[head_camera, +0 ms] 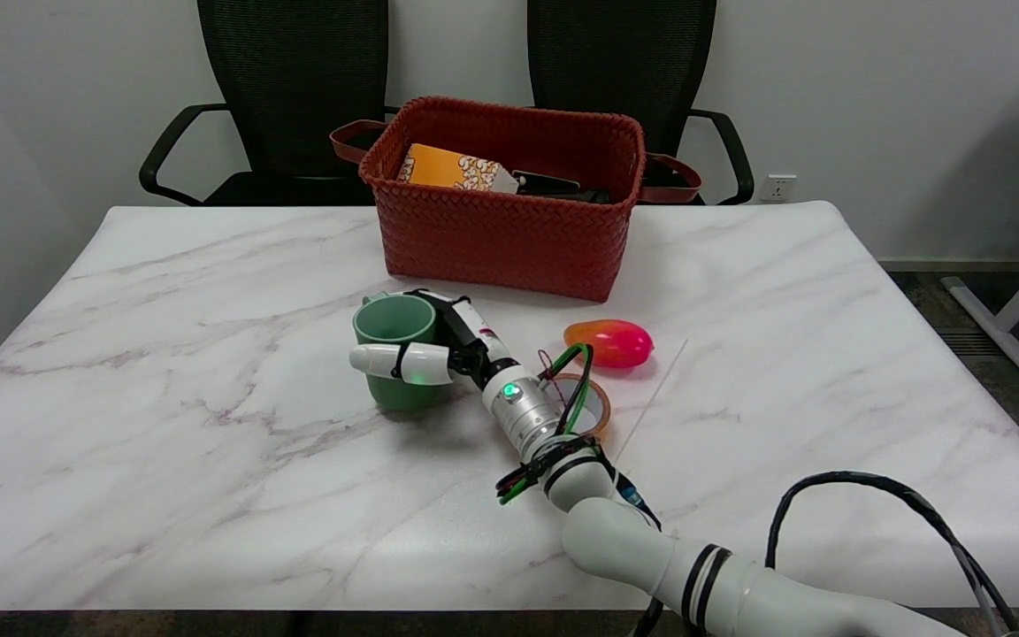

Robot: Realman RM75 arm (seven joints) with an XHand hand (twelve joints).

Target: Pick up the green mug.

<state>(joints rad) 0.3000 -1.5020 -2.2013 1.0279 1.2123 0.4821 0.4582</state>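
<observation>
- One green mug (394, 354) is upright around the middle of the marble tabletop (164, 372), a bit toward the far edge, just in front of the red woven basket (505, 226).
- Right hand (439, 349) is wrapping around the mug from its right side: one white finger is lying across the front of it, others are curling behind the rim, so it's grasping the mug. Can't tell if the mug's base is off the tabletop.
- Orange-pink egg-shaped toy (609, 343) is lying to the right of the mug, with a roll of tape (593, 402) just beside it, partly hidden behind the wrist.
- Basket is holding an orange box (452, 168) and something dark.
</observation>
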